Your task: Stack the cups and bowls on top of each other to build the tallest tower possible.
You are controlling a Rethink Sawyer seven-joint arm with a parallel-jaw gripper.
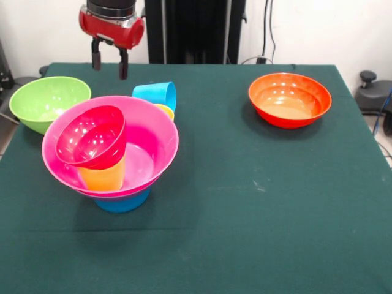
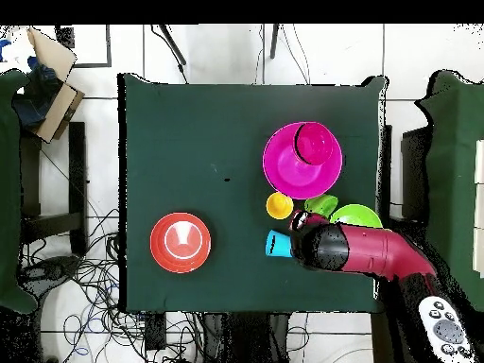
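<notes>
The tower is a wide pink bowl (image 1: 154,142) (image 2: 284,166) resting on a mid blue bowl (image 1: 124,202). Inside the pink bowl an orange-yellow cup (image 1: 105,178) carries a small red bowl (image 1: 92,136) (image 2: 316,144), which is tilted. Behind the pile a sky blue cup (image 1: 157,94) (image 2: 277,244) lies on its side, and beside it a yellow cup (image 1: 166,111) (image 2: 279,205) is mostly hidden. A lime green bowl (image 1: 48,101) (image 2: 358,216) sits at the left and an orange bowl (image 1: 289,99) (image 2: 180,242) at the far right. My gripper (image 1: 109,64) hangs open and empty above the table, behind the pile.
The dark green tablecloth (image 1: 245,214) covers the table. My red arm (image 2: 369,250) reaches over the table edge beside the lime green bowl in the overhead view. Cables lie on the floor off the table.
</notes>
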